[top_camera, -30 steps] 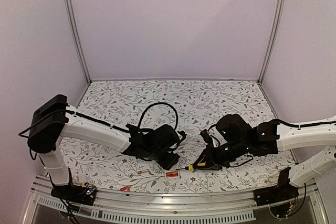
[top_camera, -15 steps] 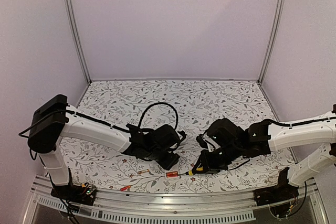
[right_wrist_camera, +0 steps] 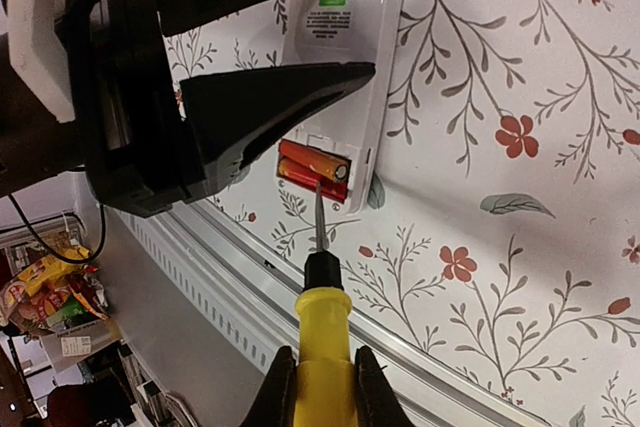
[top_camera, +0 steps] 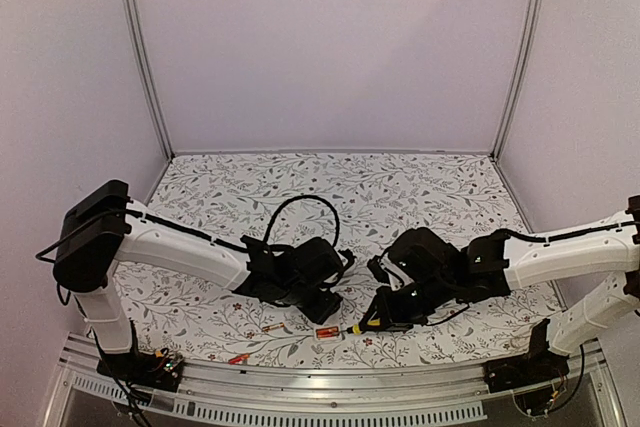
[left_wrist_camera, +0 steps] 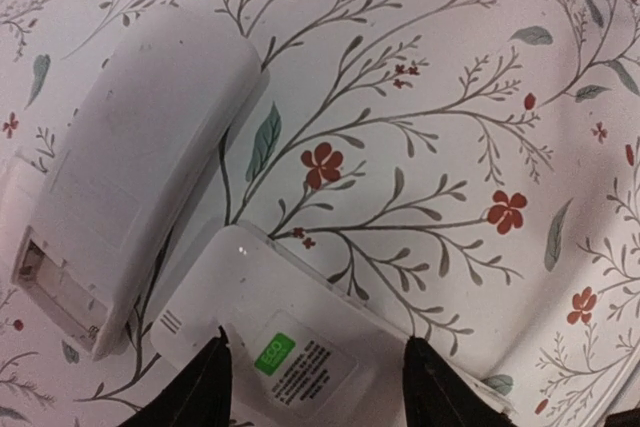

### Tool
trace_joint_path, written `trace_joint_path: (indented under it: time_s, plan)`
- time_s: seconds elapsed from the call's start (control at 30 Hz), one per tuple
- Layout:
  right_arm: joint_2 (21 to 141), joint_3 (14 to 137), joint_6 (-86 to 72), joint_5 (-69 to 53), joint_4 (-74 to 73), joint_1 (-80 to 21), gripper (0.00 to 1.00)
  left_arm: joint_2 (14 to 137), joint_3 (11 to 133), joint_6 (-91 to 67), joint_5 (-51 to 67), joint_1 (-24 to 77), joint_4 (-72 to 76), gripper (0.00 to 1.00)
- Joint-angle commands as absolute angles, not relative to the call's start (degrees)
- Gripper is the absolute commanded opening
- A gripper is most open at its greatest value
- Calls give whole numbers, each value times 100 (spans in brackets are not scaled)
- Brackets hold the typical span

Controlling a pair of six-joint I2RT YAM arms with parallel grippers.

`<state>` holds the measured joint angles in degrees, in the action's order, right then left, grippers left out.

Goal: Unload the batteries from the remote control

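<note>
The white remote (left_wrist_camera: pixel 300 347) lies back-up on the floral table. My left gripper (left_wrist_camera: pixel 315 387) is open, its fingertips resting on the remote's back either side of the green label. The remote's open compartment (right_wrist_camera: pixel 315 169) holds two red-orange batteries (right_wrist_camera: pixel 314 160). My right gripper (right_wrist_camera: pixel 320 372) is shut on the yellow-handled screwdriver (right_wrist_camera: pixel 322 337), and its tip touches the batteries' near edge. In the top view the left gripper (top_camera: pixel 318 302) and right gripper (top_camera: pixel 383 319) meet at the red compartment (top_camera: pixel 326 332). A loose battery (top_camera: pixel 272 328) lies left of it.
A second white device lies beside the remote. Another small red-orange piece (top_camera: pixel 238 358) sits by the metal front rail (top_camera: pixel 330 387). A black cable loop (top_camera: pixel 300 209) arches behind the left gripper. Walls and posts enclose the table.
My right gripper has moved slightly with the screwdriver, keeping its tip at the battery compartment. The left arm has stayed still.
</note>
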<state>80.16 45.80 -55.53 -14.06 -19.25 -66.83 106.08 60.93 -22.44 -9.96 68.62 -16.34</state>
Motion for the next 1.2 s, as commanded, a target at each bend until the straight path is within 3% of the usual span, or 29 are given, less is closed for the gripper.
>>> trace_joint_path:
  time_s: [0.0,0.67,1.17]
  plan:
    - [8200,4584,-5613,-843,-1945,-6693,0,11138,5731,-2429,-501,6963,-2817,58]
    - [7735,5010,-5558,-243,-2804,-6812,0,11133,5747,-2444,-523,6944,-2834,58]
    - [8019,4955,-5367,-701,-2191,-6835,0,11162,5793,-2431,-531,6946,-2839,58]
